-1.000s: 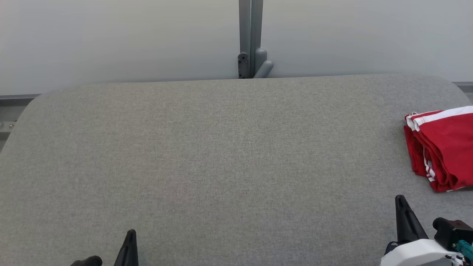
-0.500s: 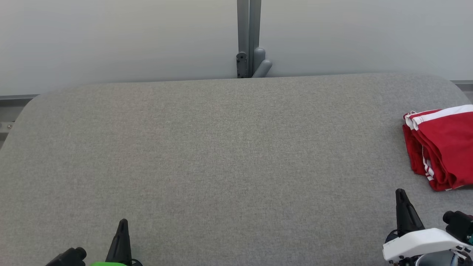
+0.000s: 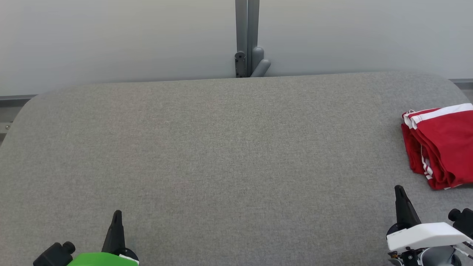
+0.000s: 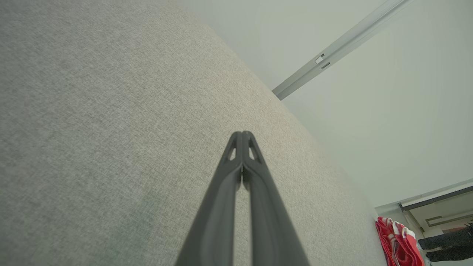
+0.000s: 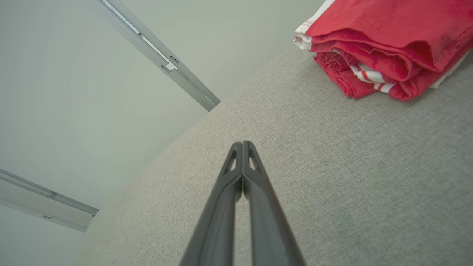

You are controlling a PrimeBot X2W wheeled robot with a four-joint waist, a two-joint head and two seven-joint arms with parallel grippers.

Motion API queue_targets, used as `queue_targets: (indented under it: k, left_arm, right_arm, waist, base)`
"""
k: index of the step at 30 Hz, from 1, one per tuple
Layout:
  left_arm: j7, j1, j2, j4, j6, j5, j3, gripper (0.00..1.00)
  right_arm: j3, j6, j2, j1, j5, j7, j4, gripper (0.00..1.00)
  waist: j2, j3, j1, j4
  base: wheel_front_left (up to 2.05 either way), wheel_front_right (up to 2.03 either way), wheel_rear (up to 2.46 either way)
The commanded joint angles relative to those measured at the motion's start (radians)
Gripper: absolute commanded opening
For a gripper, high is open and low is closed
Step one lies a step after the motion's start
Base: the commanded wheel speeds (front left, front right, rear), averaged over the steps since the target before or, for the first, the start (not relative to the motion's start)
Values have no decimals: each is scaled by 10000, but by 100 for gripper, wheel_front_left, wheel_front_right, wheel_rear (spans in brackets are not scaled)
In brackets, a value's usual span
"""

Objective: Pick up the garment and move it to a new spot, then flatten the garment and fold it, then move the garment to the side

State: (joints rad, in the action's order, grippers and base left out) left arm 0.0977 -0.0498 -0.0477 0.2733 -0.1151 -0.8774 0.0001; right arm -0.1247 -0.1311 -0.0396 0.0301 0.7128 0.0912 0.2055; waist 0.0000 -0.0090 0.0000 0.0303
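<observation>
**Folded red garment lies to the right, both grippers pressed shut and empty**

The left gripper (image 3: 116, 218) sits low over the grey fabric table (image 3: 221, 147). Its two dark fingers are pressed together at the tips with nothing between them. A green cover (image 3: 98, 259) behind the fingers is cut off by the bottom edge of the head view. Ahead of this gripper and to its right, past the table's far edge, a grey post (image 3: 247, 33) stands against the pale wall.

The right gripper (image 3: 400, 192) is also closed tip to tip and holds nothing. Its white wrist housing (image 3: 425, 234) is partly cut off at the bottom edge.

The garment (image 3: 441, 144) is red with white stripes. It lies folded on the table ahead of the right gripper and to its right, apart from the fingertips and well apart from the left gripper. The right edge of the head view cuts it off, so its full extent cannot be told. In the right wrist view the stacked layers hide what lies inside the fold. In the left wrist view a dark shape (image 4: 447, 245) beyond the garment is too small to make out.
</observation>
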Motion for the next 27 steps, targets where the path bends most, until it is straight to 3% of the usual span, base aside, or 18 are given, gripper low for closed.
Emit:
queue_targets:
  k: [1,27]
  left_arm:
    - [-83,288,-83,-126,-45,-312,87,0]
    - [-873,843,-102,-190,-100,-3091,470,0]
  right_arm:
    - [-9,1,-59,-290,381,-69,-76,0]
    - [22,0,-90,-715,3766,-849,82,0]
  waist:
    - [0,2,0,-4]
    - [0,38,0,-96]
  base:
    - [0,0,0]
    - [0,0,0]
